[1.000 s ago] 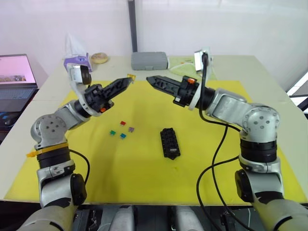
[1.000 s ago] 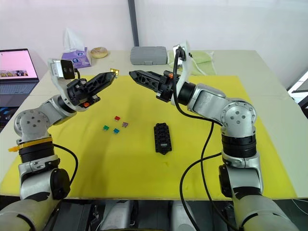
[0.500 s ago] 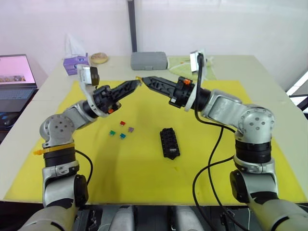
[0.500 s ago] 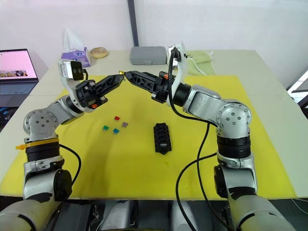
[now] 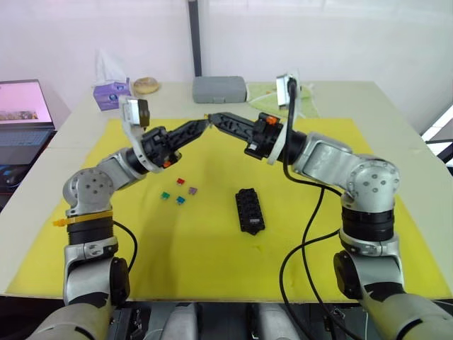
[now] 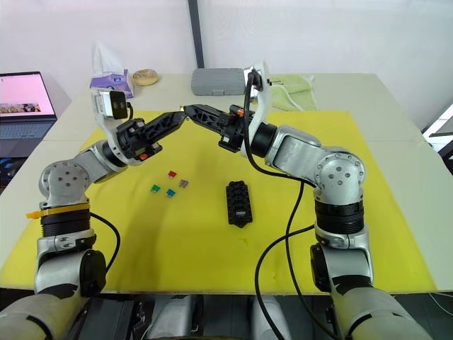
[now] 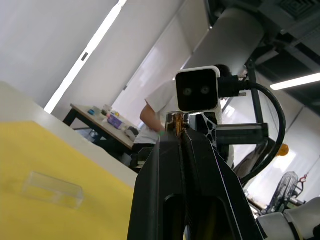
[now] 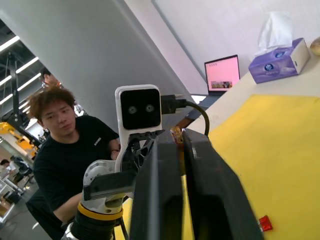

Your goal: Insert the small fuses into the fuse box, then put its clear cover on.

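The black fuse box (image 5: 250,210) lies on the yellow mat (image 5: 212,262), right of centre. Four small fuses lie to its left: red (image 5: 180,181), purplish grey (image 5: 192,190), green (image 5: 165,195) and teal (image 5: 180,200). High above the mat's far part, my left gripper (image 5: 202,124) is shut on a yellow fuse (image 7: 178,120). My right gripper (image 5: 213,118) meets it tip to tip, and the yellow fuse (image 8: 176,134) sits right at its tip. The clear cover (image 7: 51,189) lies on the mat in the left wrist view.
A grey case (image 5: 219,89), a green cloth (image 5: 265,93), a tissue box (image 5: 110,92) and a round bun-like thing (image 5: 146,85) sit along the table's far side. A laptop (image 5: 21,120) is at far left. A person in black (image 8: 65,155) stands near the table.
Both grippers have moved toward each other above the far part of the mat. The gap between their tips has closed, so the right tip now touches the yellow fuse.
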